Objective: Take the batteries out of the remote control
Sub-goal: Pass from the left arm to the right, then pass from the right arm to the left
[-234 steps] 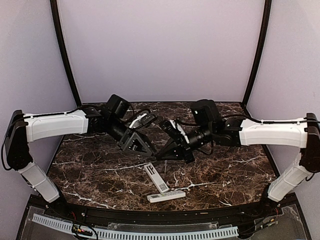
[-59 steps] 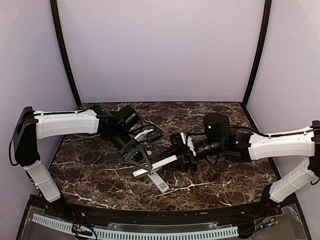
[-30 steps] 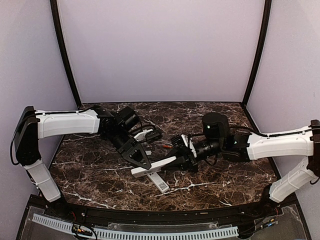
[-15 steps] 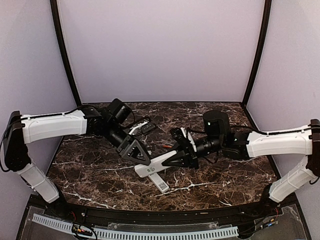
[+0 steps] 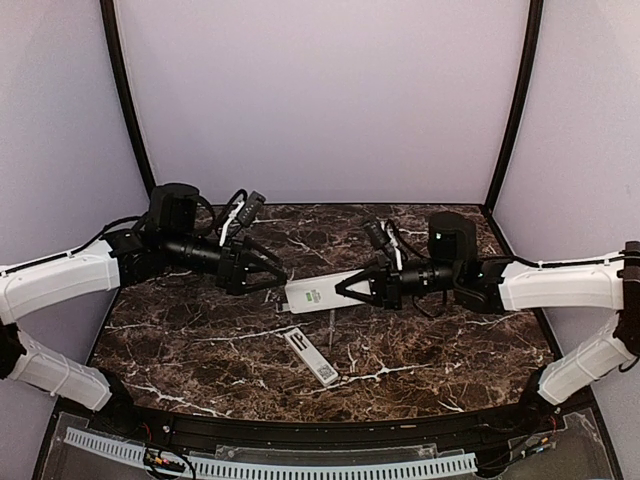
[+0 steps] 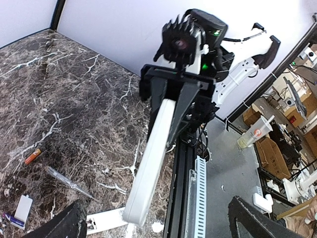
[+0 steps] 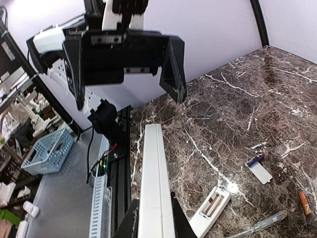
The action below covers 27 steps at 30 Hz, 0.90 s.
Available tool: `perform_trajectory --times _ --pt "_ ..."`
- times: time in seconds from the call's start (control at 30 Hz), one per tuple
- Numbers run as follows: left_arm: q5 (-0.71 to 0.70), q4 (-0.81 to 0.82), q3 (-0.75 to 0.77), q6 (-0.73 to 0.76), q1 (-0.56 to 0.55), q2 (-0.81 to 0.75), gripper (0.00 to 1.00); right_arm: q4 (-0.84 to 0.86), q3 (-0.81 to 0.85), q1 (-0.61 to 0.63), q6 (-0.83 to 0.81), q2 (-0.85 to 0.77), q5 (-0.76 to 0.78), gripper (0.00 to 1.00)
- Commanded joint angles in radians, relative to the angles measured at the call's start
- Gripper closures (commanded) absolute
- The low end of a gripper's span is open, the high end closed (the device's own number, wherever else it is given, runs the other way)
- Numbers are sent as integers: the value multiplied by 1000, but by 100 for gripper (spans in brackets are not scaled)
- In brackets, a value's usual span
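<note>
Right jaws clench a white remote control point(image 5: 318, 293) aloft, left jaws spread wide off its end, as orange battery point(image 7: 304, 203) and blue battery point(image 7: 255, 159) lie on the worktop point(image 5: 200, 340) near a pipette point(image 6: 69, 181)

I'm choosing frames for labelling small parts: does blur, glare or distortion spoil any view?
Top view: sharp, evenly lit, small items barely resolved. Left wrist view: tilted, wide-angle; the held remote is nearly featureless white. Right wrist view: remote close and soft; an orange battery on the table reads clearly.
</note>
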Motion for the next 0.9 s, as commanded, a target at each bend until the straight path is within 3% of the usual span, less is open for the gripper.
perform_trajectory --times 0.0,0.13,0.23,0.37,0.63,0.87 --pt "-47 157 -46 -57 -2 -15 1 176 3 -5 224 -67 81 100" --pt "14 238 -57 -93 -4 13 2 252 15 -4 325 -65 97 100" --pt "45 290 -51 -116 -4 37 4 205 66 -3 357 -29 108 100" --pt "83 353 -44 -160 -7 62 12 222 110 -1 382 22 93 100" --pt "104 365 -37 -189 -9 83 52 291 140 2 434 89 74 100" --pt "98 425 -63 -243 -9 89 65 290 135 2 432 85 83 100"
